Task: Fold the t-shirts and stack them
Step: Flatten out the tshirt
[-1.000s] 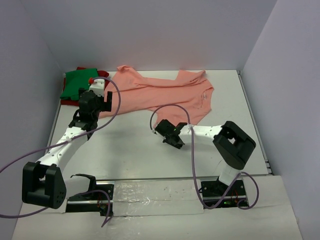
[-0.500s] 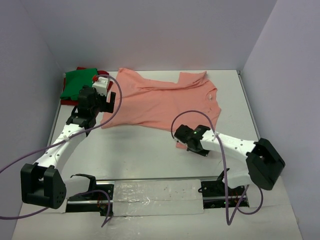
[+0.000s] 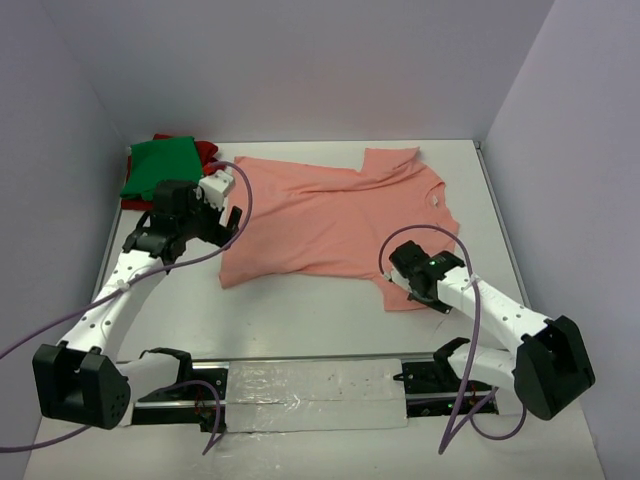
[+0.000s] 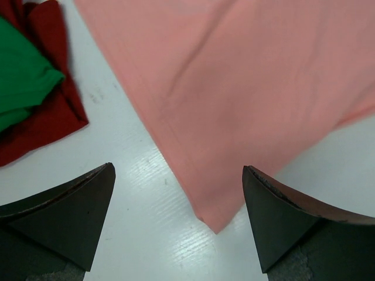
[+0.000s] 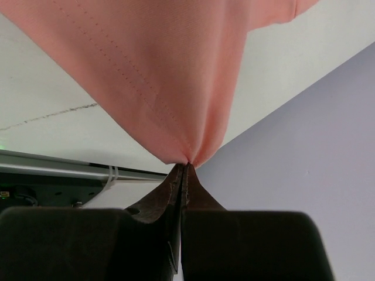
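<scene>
Right now my right gripper [image 5: 186,167] is pinched fully closed on the near right sleeve corner of the salmon-pink t-shirt [image 3: 330,215], which lies spread across the middle of the table [image 3: 290,310]. My left gripper [image 4: 177,175] hangs with its jaws wide apart, holding nothing, above the shirt's near left corner. At the table's far left, the green t-shirt [image 3: 160,168] lies on the dark red t-shirt [image 3: 207,150].

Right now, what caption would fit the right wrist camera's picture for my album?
The right gripper, shut, pinches a corner of the salmon-pink t-shirt above the white table.
</scene>
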Tool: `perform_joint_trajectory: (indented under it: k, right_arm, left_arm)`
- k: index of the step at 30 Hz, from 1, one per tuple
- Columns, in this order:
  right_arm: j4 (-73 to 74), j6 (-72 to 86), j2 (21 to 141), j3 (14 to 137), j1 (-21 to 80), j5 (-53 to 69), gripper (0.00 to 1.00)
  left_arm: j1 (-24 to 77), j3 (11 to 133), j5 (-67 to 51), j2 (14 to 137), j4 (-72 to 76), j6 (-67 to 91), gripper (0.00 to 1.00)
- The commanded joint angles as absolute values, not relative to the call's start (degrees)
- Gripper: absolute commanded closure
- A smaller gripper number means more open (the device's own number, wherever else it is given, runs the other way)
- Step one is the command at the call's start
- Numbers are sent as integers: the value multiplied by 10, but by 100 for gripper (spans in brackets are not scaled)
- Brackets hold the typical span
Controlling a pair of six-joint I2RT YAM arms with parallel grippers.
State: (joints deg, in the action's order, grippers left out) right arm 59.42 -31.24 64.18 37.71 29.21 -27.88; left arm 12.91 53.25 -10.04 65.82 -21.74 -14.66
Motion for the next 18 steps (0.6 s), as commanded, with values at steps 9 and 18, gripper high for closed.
perform_joint_trajectory:
  k: [9, 18]
  right_arm:
    - [627, -414, 608, 388, 209, -285, 100]
    - [734, -484, 525, 382, 178, -268, 100]
  left_arm:
    - [126, 591, -157, 693, -311, -198, 1]
    - [125, 591, -134, 720, -302, -192, 1]
